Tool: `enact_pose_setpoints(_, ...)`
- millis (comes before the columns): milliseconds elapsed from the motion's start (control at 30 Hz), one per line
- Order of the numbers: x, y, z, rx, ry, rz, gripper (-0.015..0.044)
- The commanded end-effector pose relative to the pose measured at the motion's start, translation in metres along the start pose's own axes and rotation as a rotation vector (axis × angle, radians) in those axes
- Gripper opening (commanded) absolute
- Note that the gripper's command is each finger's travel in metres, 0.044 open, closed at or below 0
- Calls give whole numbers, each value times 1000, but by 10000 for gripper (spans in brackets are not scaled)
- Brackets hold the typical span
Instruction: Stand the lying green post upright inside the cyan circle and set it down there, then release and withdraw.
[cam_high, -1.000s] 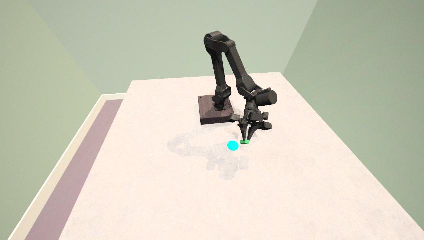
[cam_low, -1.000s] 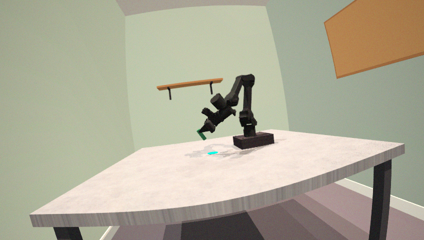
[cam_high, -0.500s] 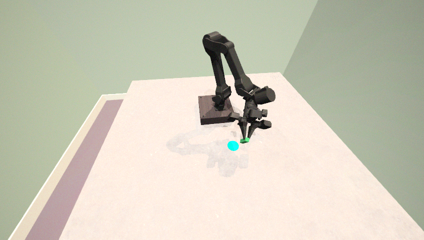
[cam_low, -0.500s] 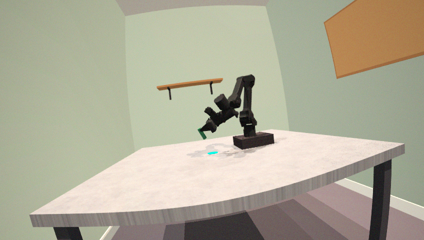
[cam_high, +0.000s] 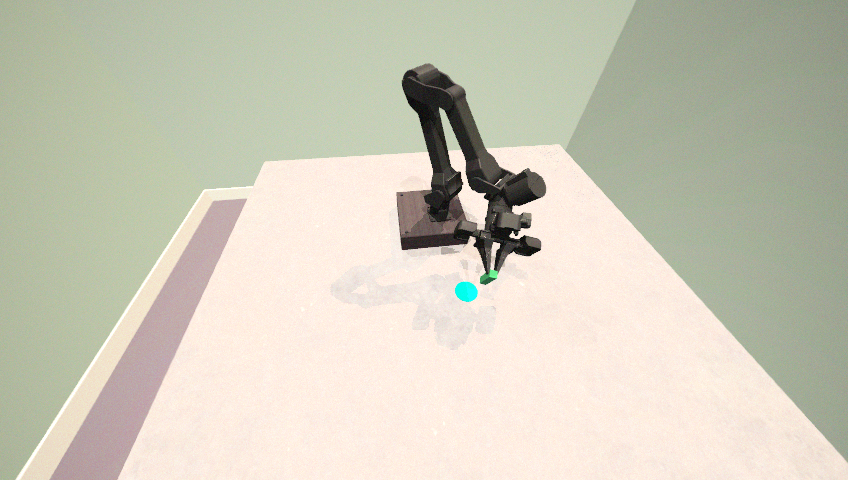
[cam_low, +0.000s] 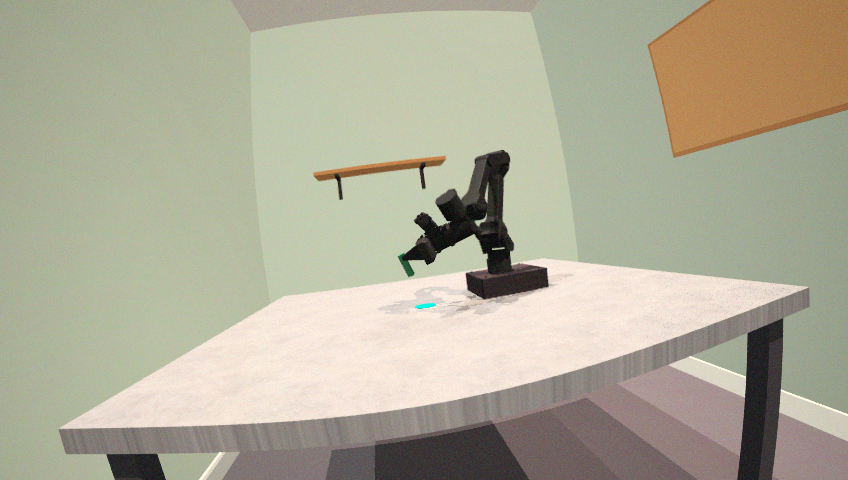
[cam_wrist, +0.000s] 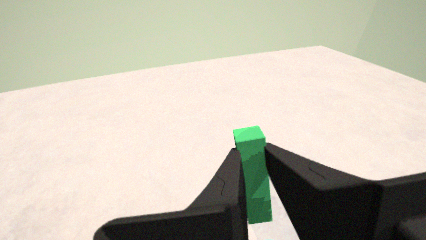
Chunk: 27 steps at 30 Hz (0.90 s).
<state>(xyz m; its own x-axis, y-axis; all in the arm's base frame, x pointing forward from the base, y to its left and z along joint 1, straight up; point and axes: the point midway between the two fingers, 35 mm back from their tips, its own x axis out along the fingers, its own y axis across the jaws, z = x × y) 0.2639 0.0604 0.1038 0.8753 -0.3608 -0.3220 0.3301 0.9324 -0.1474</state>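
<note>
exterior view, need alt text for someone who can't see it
A black robot arm's gripper holds a green post in the air, tilted and nearly upright, above a pale table. A small cyan circle lies on the table below and a little to the right of the post. The arm's dark base stands further right, with a wooden shelf on the green wall behind.

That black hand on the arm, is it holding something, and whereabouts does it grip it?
Yes: the hand is shut on the green post, pinching its long sides near its upper end, with one end sticking out past the fingertips, above the table.
</note>
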Motion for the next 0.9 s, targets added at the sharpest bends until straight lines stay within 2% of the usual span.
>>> enact_pose_setpoints(0, -3, -1, 1, 7, -22, -3, 23)
enact_pose_setpoints(867, -20, -14, -2, 80, -139, -28, 23)
